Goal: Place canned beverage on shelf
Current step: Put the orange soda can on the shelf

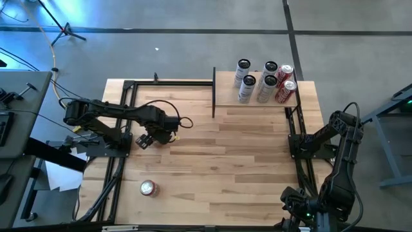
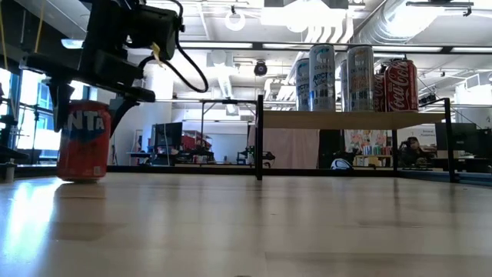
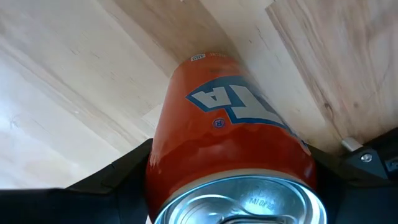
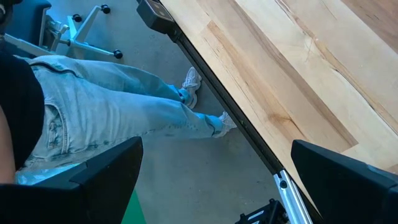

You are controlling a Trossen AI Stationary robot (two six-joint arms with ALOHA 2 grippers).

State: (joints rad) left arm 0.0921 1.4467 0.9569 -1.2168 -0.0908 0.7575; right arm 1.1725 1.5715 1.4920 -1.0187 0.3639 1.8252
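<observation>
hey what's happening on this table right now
The left gripper is closed around an orange soda can over the left side of the table. A shelf at the far right already carries six cans. One more red can stands near the front edge. The right arm is parked off the right side, its gripper open and empty, with a person's legs visible beyond it.

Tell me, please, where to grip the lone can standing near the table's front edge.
Grip the lone can on its round side wall, coming straight down from above: it stands upright, round top up, with nothing close beside it. The left gripper is shut on the orange can.
</observation>
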